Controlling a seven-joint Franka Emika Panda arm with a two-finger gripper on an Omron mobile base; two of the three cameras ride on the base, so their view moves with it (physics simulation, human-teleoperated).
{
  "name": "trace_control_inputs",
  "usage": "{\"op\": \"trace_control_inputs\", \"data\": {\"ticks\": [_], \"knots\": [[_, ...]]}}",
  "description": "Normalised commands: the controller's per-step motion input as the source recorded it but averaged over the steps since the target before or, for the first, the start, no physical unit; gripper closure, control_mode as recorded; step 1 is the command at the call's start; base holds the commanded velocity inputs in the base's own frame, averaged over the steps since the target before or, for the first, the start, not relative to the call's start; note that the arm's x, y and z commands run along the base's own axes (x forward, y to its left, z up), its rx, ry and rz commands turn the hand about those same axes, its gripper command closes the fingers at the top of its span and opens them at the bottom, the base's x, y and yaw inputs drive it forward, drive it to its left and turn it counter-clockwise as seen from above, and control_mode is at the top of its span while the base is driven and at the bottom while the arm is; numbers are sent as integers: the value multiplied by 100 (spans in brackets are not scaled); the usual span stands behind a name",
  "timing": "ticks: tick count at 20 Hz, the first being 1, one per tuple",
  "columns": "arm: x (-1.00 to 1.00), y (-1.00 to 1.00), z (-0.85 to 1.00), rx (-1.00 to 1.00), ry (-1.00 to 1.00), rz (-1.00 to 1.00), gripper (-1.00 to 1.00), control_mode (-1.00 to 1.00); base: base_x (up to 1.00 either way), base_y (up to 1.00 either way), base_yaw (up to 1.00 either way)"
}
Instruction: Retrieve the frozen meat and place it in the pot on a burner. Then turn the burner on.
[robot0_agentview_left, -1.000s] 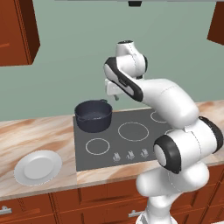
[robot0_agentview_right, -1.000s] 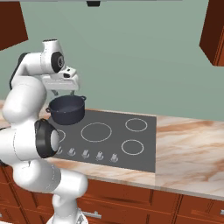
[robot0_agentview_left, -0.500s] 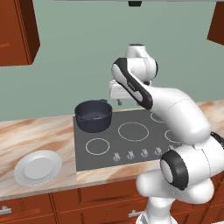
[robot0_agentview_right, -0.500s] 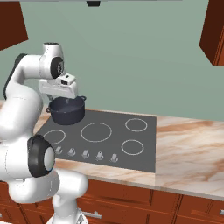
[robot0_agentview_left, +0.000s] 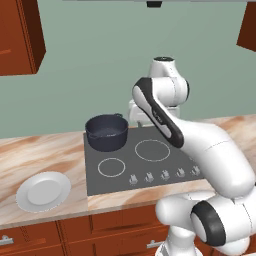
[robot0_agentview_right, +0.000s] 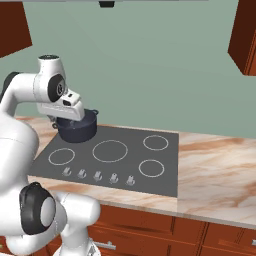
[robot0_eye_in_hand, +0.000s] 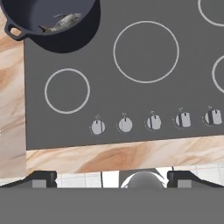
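On the rear left burner of the cooktop (robot0_agentview_left: 150, 170), the pot (robot0_agentview_left: 106, 132) is sitting upright, and the frozen meat (robot0_eye_in_hand: 61, 22) is lying inside it on the bottom, as the hand view is showing. The placement half of the task is therefore reading as complete.

Over the last second the arm has been swinging away from the pot: earlier the hand was hanging nearer the pot, and now it is standing further back, with the wrist camera looking straight down over the cooktop. The pot itself is not shifting between frames.

The gripper (robot0_eye_in_hand: 112, 176) is holding nothing, and its two dark fingertips (robot0_eye_in_hand: 41, 177) are standing wide apart at the bottom of the hand view.

The row of five knobs (robot0_eye_in_hand: 154, 122) is lying along the front edge of the cooktop, nearest the fingertips. The plate (robot0_agentview_left: 43, 191) is resting bare on the counter (robot0_agentview_left: 40, 155) to the left of the cooktop.

The retreat from the pot is suggesting that the remaining step is beginning: selecting the knob that governs the pot's burner. Which of the five knobs that is cannot be told from these views.
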Motion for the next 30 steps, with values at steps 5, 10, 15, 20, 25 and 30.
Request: {"op": "trace_control_inputs", "data": {"ticks": [5,10,15,20,25,30], "knots": [[-15,0,0,0,0,0,-100,-100,0,0,0],[0,0,0,0,0,0,-100,-100,0,0,0],[0,0,0,0,0,0,-100,-100,0,0,0],[0,0,-5,0,-1,0,-100,-100,0,0,0],[0,4,-19,-3,-1,0,-100,-100,0,0,0],[0,23,-30,0,0,0,-100,-100,0,0,0]]}}
